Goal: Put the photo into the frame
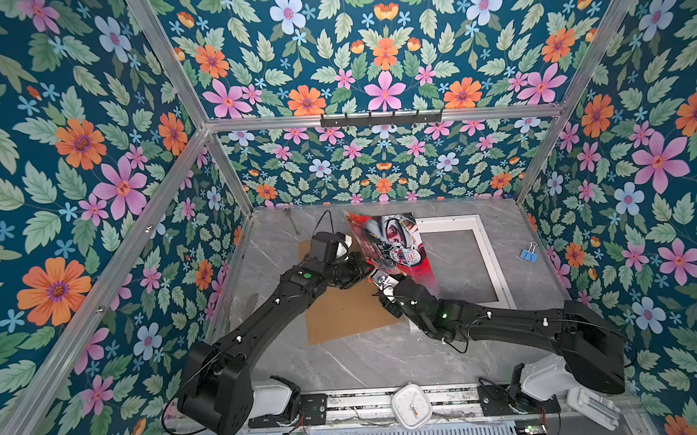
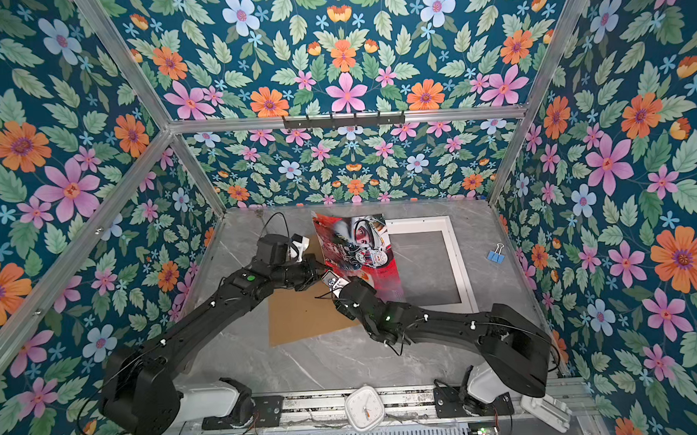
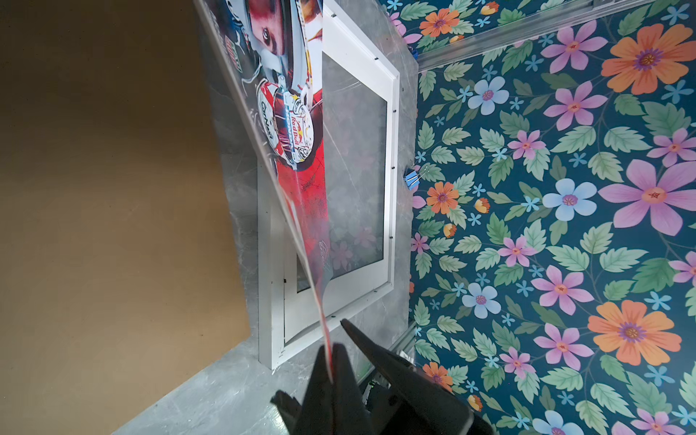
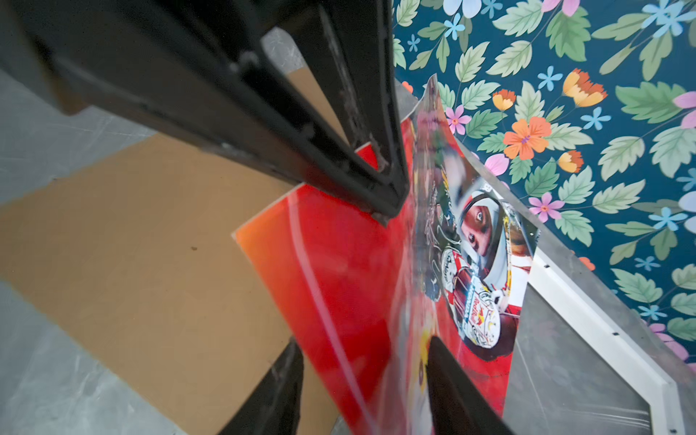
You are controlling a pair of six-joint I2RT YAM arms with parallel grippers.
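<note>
The photo (image 1: 392, 241) (image 2: 358, 242), a glossy red print with helmeted drivers, stands tilted on edge above the table, between the brown board and the frame. My left gripper (image 1: 367, 266) (image 3: 331, 357) is shut on the photo's (image 3: 297, 113) near edge. My right gripper (image 1: 386, 281) (image 4: 365, 342) is open, one finger on each side of the photo's (image 4: 357, 282) lower edge with gaps showing on both sides. The frame (image 1: 490, 252) (image 2: 459, 258) (image 3: 391, 150) (image 4: 587, 312), white and rectangular, lies flat on the table to the right of the photo.
A brown backing board (image 1: 351, 315) lies flat under both grippers. A blue binder clip (image 1: 528, 255) sits right of the frame, near the right wall. A white clock (image 1: 411, 405) lies at the front rail between the arm bases. Floral walls close in three sides.
</note>
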